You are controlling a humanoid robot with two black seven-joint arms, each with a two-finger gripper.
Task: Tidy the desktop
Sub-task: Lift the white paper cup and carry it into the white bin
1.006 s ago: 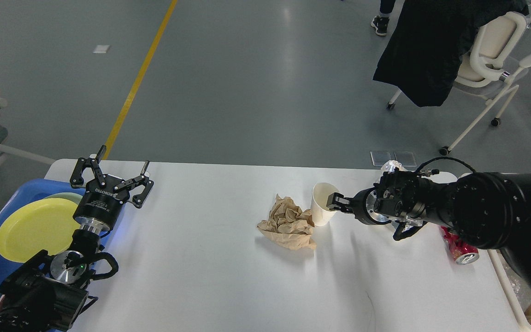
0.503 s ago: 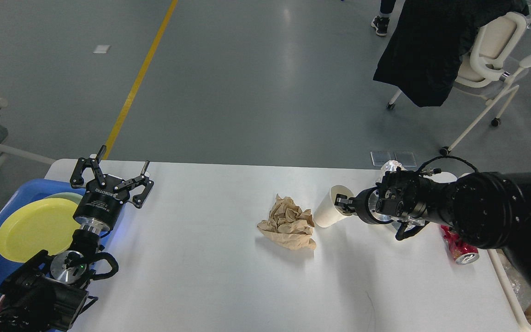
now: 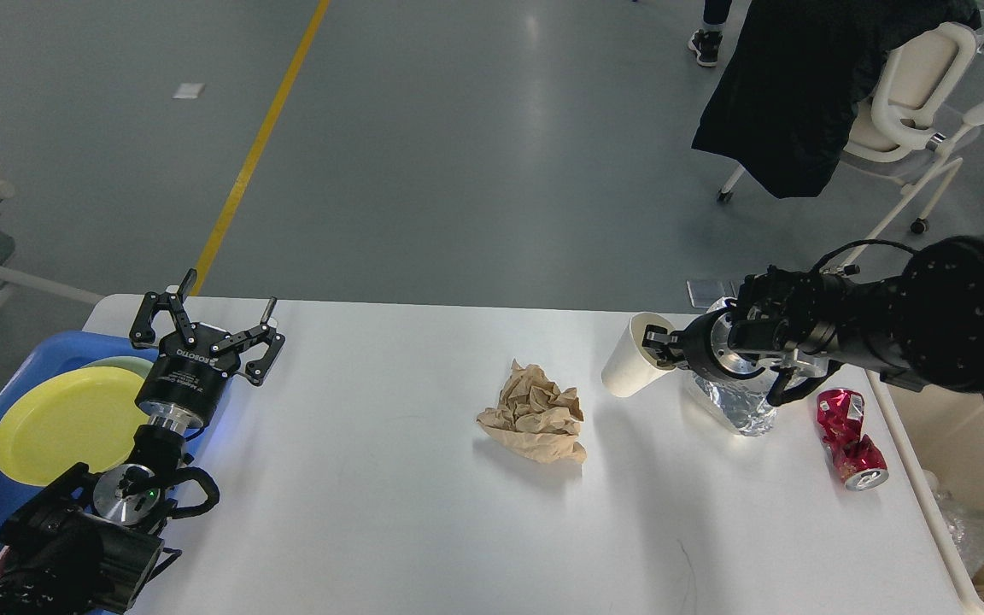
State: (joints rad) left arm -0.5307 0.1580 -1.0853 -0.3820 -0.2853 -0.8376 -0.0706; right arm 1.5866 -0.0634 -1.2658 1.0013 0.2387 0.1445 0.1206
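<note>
1. The right gripper (image 3: 653,348) is clamped on the rim of a white paper cup (image 3: 629,369), one finger inside the mouth. The cup hangs tilted, mouth toward 1 o'clock, base toward 7 o'clock, apparently clear of the desktop (image 3: 389,478).
2. A crumpled silver foil packet (image 3: 735,410) lies just under the right wrist; a crushed red can (image 3: 851,437) lies at 4 o'clock from the gripper.
3. A crumpled brown paper (image 3: 536,413) lies at 8 o'clock from the cup, near mid-table, nearer the right arm.
4. The cream bin (image 3: 953,427) stands off the table edge at 3 o'clock; the likely carry runs that way.
5. The left gripper (image 3: 206,329) stands spread and empty at the far left corner, beside the blue tray (image 3: 39,346) holding a yellow plate (image 3: 65,423).
</note>
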